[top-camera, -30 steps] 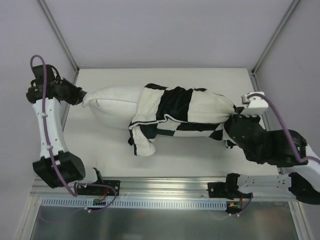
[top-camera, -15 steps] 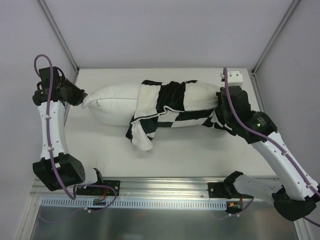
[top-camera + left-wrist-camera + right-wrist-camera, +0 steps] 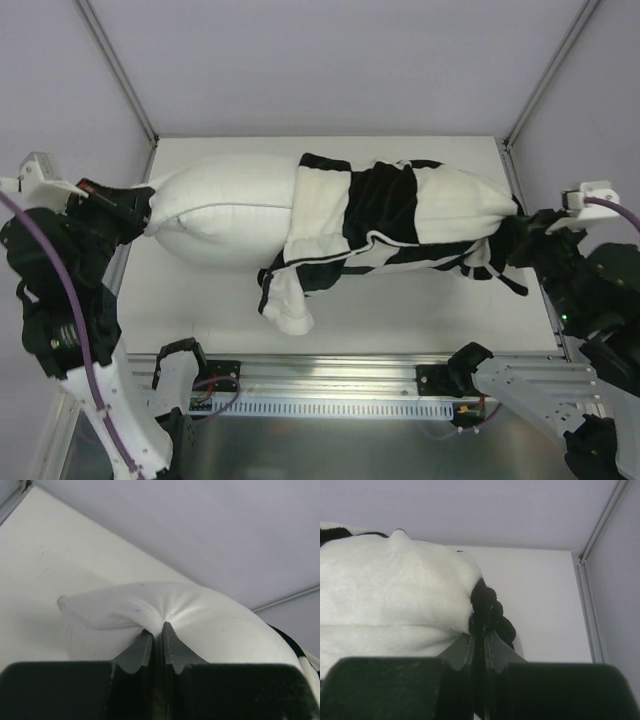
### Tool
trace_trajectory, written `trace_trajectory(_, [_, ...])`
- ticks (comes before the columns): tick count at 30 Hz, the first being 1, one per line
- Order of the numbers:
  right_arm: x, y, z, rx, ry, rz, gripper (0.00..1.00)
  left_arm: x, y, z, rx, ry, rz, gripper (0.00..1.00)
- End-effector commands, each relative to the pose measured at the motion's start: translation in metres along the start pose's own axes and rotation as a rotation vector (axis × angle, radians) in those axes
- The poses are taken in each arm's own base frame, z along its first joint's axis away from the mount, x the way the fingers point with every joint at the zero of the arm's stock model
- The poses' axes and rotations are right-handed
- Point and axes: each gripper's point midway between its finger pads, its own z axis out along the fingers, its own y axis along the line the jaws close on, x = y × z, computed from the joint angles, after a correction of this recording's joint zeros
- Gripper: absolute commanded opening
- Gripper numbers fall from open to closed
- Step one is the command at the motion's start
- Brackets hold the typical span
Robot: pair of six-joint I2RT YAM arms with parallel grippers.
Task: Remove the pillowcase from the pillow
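- The pillowcase point(image 3: 400, 215) covered the right half of the pillow point(image 3: 220, 210), which hung stretched high above the tabletop point(image 3: 400, 310) from left edge to right edge, its left half bare
- The left tool point(image 3: 157, 630) was pressed together on a pinch of the pillow's bare left end
- The right tool point(image 3: 481, 630) was clamped on bunched black pillowcase fabric at the right end
- Step in hand, by my reading: the pull-apart, roughly half done
- The next move called for drawing the right tool away while the left anchored the pillow, neither pinch slipping
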Motion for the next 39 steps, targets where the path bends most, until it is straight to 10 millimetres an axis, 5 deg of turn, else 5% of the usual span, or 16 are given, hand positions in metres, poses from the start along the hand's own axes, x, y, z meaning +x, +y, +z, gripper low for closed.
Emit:
trace_trajectory(1, [-0.031, -0.023, -0.007, 0.108, -0.091, 0.003, 0.01, -0.037, -0.025, -0.027, 0.062, -0.166, 0.102, 0.0])
trace_trajectory(4, [-0.015, -0.013, 0.039, 0.186, 0.033, -0.106, 0.01, -0.029, -0.007, 0.013, 0.014, -0.062, 0.053, 0.0])
trace_trajectory(7, [0.001, 0.005, 0.088, 0.152, 0.125, -0.133, 0.01, -0.011, 0.032, 0.078, -0.093, 0.094, -0.009, 0.0])
trace_trajectory(8, [0.017, 0.0, 0.121, 0.183, 0.204, -0.104, 0.01, -0.005, 0.048, 0.099, -0.134, 0.125, -0.022, 0.0])
trace_trajectory(9, [0.025, 0.016, 0.142, 0.083, 0.237, -0.058, 0.01, 0.008, 0.072, 0.131, -0.201, 0.195, -0.053, 0.0])
trace_trajectory(11, [0.05, 0.013, 0.197, 0.096, 0.351, 0.01, 0.01, 0.027, 0.105, 0.164, -0.301, 0.256, -0.086, 0.0])
trace_trajectory(13, [0.063, 0.016, 0.232, 0.096, 0.41, 0.009, 0.01, 0.049, 0.138, 0.202, -0.389, 0.338, -0.118, 0.0])
trace_trajectory(14, [0.094, 0.018, 0.266, 0.104, 0.5, -0.002, 0.02, 0.065, 0.157, 0.221, -0.435, 0.397, -0.143, 0.0])
trace_trajectory(16, [0.083, 0.018, 0.296, 0.102, 0.505, 0.024, 0.19, 0.072, 0.161, 0.238, -0.424, 0.44, -0.192, 0.0])
trace_trajectory(17, [0.114, 0.019, 0.323, 0.109, 0.589, 0.024, 0.29, 0.084, 0.167, 0.249, -0.426, 0.486, -0.209, 0.14])
trace_trajectory(18, [0.091, 0.021, 0.329, 0.098, 0.567, 0.044, 0.62, 0.087, 0.168, 0.253, -0.423, 0.498, -0.214, 0.22])
trace_trajectory(21, [0.089, 0.022, 0.34, 0.098, 0.585, 0.044, 0.9, 0.093, 0.169, 0.254, -0.424, 0.516, -0.214, 0.65])
trace_trajectory(24, [0.078, 0.023, 0.329, 0.082, 0.547, 0.065, 0.97, 0.085, 0.168, 0.247, -0.435, 0.484, -0.187, 0.87])
trace_trajectory(31, [0.066, 0.045, 0.286, -0.04, 0.455, 0.157, 0.99, 0.062, 0.16, 0.219, -0.476, 0.368, -0.065, 0.99])
trace_trajectory(32, [0.094, 0.049, 0.281, -0.055, 0.514, 0.156, 0.99, 0.058, 0.154, 0.213, -0.465, 0.353, -0.043, 0.99])
trace_trajectory(39, [0.175, 0.073, 0.26, -0.161, 0.665, 0.119, 0.97, 0.075, 0.121, 0.19, -0.491, 0.329, 0.259, 0.99])
